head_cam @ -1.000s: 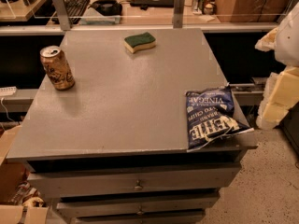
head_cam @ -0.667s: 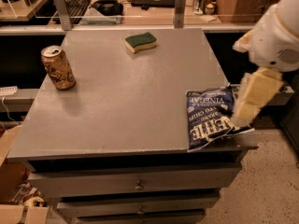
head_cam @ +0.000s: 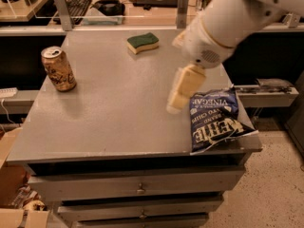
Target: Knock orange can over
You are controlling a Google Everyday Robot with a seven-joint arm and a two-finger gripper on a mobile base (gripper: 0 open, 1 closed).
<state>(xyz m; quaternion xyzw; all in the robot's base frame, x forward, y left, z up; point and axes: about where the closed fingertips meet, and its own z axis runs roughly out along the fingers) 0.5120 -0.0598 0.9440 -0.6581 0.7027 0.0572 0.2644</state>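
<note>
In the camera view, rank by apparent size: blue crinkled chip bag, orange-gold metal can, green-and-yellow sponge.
1. blue crinkled chip bag, largest; the gripper hovers just left of it.
2. orange-gold metal can.
3. green-and-yellow sponge; it sits farther back, so can versus sponge is unsure.

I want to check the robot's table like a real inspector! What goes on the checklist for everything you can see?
Surface: grey metal tabletop, with drawers below.
Job's things: orange can stands upright near the left edge, not yet knocked over.
Clutter: green-topped sponge at the back; blue chip bag at the right front corner.
Grippers: end effector hovers over the table just left of the chip bag, far from the orange can.
Cables: white power strip with a cord, left of the table.
Surroundings: keyboard on the desk behind; cardboard boxes on the floor at left.
</note>
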